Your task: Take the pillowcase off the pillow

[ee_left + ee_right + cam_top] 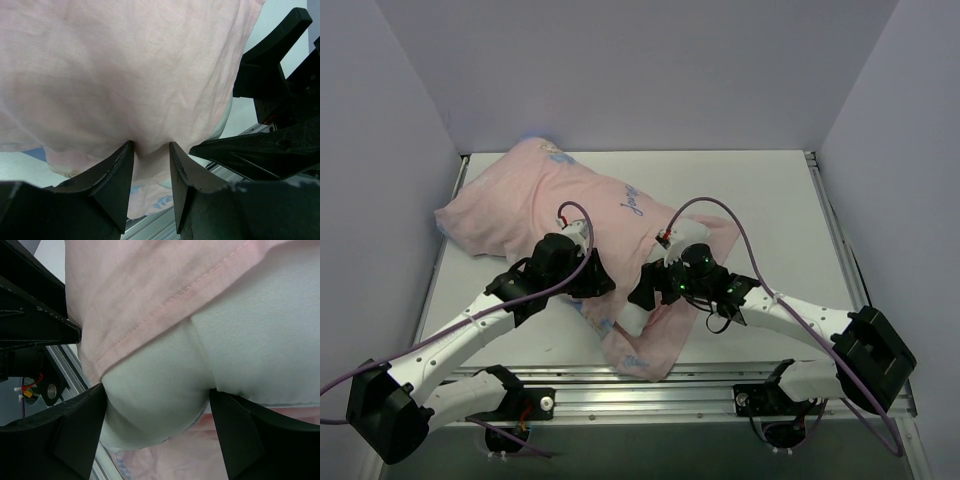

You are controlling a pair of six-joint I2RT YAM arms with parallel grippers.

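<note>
**Case [535,205] nearly pinched, pillow [260,330] clamped**

Nearest the rail [720,372], the case's open end was seen lying slack. Just behind it, the pillow's exposed white corner was clamped between the right gripper's [157,389] widely set jaws, judged to be an anchor. Beside it, a fold of pink case lay between the left gripper's closing jaws, presumably so the cover could be drawn off. Farther back, the rest of the pillow lay covered, stretched toward the table's [770,200] far-left corner.

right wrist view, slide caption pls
Right gripper clamps the white pillow where it pokes out past the pink pillowcase hem
</note>
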